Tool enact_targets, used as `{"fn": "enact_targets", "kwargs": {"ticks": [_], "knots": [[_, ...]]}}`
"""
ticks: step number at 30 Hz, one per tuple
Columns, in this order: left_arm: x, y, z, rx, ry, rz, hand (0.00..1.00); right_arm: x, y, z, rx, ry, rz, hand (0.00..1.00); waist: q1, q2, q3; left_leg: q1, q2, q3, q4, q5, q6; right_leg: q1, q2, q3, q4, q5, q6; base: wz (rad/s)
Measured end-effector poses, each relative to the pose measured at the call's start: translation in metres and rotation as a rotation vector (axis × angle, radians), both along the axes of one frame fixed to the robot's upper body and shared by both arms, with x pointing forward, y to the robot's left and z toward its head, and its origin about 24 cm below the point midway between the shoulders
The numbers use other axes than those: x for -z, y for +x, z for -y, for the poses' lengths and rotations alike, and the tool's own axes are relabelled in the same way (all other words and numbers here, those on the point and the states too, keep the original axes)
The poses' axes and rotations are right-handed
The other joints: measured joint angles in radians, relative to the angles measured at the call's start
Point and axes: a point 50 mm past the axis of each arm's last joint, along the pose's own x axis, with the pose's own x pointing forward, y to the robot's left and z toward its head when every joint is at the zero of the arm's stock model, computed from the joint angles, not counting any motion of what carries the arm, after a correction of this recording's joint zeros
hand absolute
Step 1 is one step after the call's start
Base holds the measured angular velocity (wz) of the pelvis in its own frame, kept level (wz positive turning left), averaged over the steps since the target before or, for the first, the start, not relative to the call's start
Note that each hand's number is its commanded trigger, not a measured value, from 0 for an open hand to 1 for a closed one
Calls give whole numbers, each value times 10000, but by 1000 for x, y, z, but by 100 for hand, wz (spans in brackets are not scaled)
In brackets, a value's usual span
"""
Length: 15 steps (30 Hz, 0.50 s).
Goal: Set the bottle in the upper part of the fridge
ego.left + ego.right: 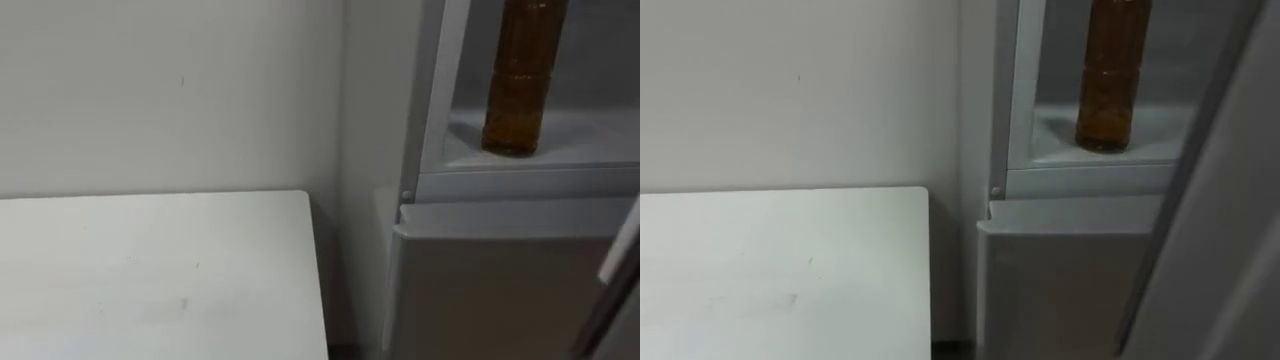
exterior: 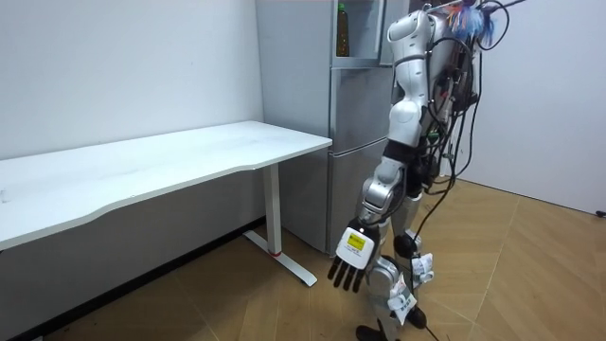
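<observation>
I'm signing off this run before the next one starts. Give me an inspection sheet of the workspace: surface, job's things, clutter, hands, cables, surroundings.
surface: white table, nothing on it, to the left of the fridge.
job's things: bottle stands upright on the shelf of the upper fridge compartment; the door is open at the right.
clutter: nothing seen.
hands: left hand hangs low at the robot's side, fingers straight, holding nothing.
cables: black cables hang from the robot's back and shoulders.
surroundings: plain wall behind the table; wood floor; the robot stands in front of the fridge.
</observation>
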Motion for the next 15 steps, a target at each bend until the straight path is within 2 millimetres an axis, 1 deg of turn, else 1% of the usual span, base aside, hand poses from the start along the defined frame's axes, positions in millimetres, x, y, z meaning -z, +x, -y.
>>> {"fn": "enact_targets", "kwargs": {"ticks": [2, 5, 9, 12, 15], "knots": [[0, -1, 0, -13, -8, -46, 0, -2, 3, -2, -142, -221, -49, 0, 56, 52, -27, 40, -8, -28, -14, 0, 0, 68, -4, -23, -18, 0, 1, 3], [0, -1, 0, -1, -13, -59, 0, -1, 7, -5, -436, -237, -124, 0, 62, 68, -26, 50, -4, -40, -14, 1, -1, 107, -2, -68, -21, 0, 0, 4], [1, -1, 2, 129, -72, -109, 0, -4, 11, -11, -726, -292, 19, 0, 45, 64, -27, 52, 1, -40, -7, 1, -1, 169, 8, -73, -165, 13, -5, 0], [1, 0, 4, 309, -144, -145, 0, -9, 14, -16, -907, -768, 120, 0, 60, 34, -30, 81, 2, -39, -3, 1, -1, 221, 13, -60, -196, 21, -1, -1], [2, -1, 5, 355, -190, -214, 0, -10, 22, -26, -1347, -1006, 202, 0, 59, -8, -33, 100, 13, -34, -3, 1, -1, 218, 35, -15, -198, 35, -12, -3]]}}
